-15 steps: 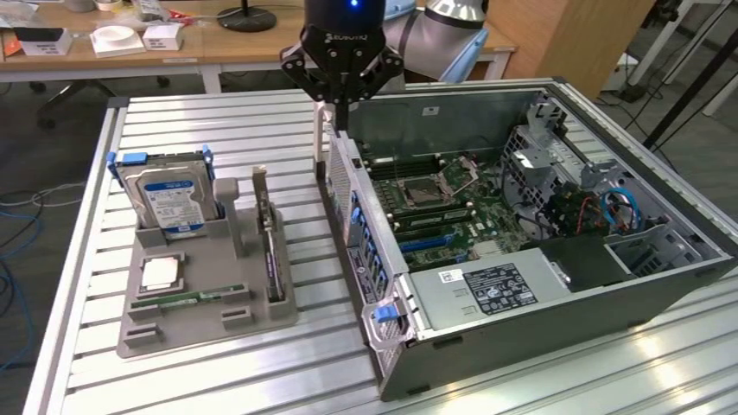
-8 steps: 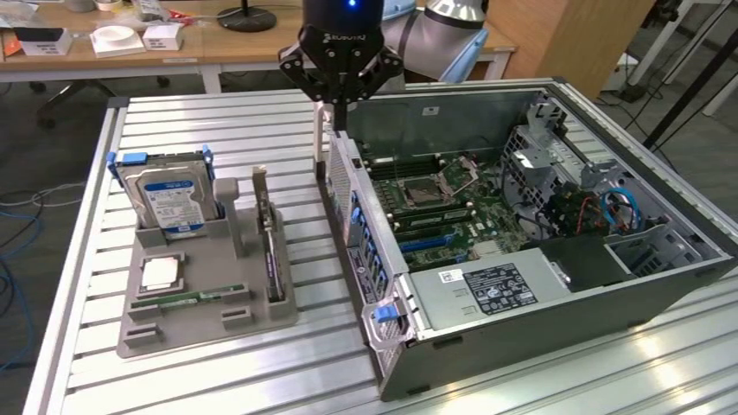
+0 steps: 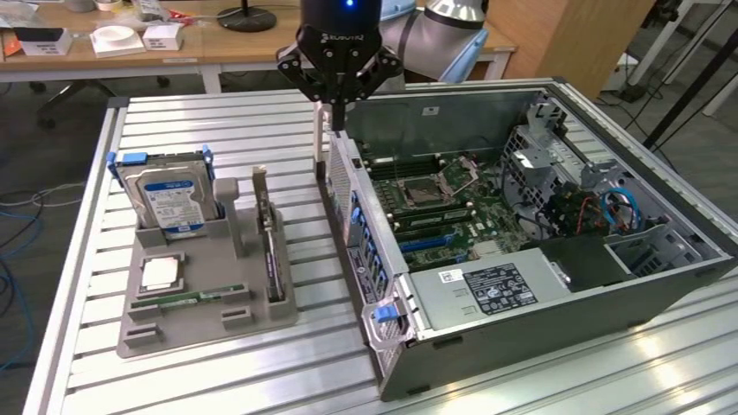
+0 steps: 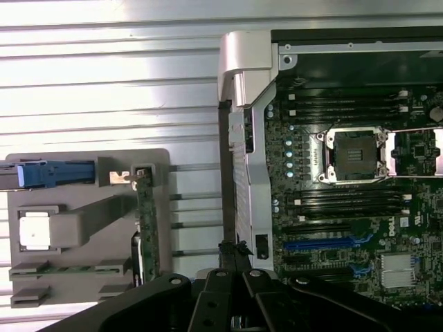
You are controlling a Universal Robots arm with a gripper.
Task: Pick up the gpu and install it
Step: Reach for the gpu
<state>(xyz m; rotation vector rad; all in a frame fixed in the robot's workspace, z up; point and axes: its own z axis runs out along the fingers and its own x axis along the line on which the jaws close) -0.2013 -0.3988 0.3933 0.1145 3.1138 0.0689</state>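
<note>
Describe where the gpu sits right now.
In the exterior view, the gpu stands on edge in the grey holder at the exterior view's left, between the hard drive and the open computer case.

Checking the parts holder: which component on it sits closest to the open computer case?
The gpu, the dark card standing on edge at the holder's side facing the case; the hard drive, processor and memory stick sit farther away.
</note>
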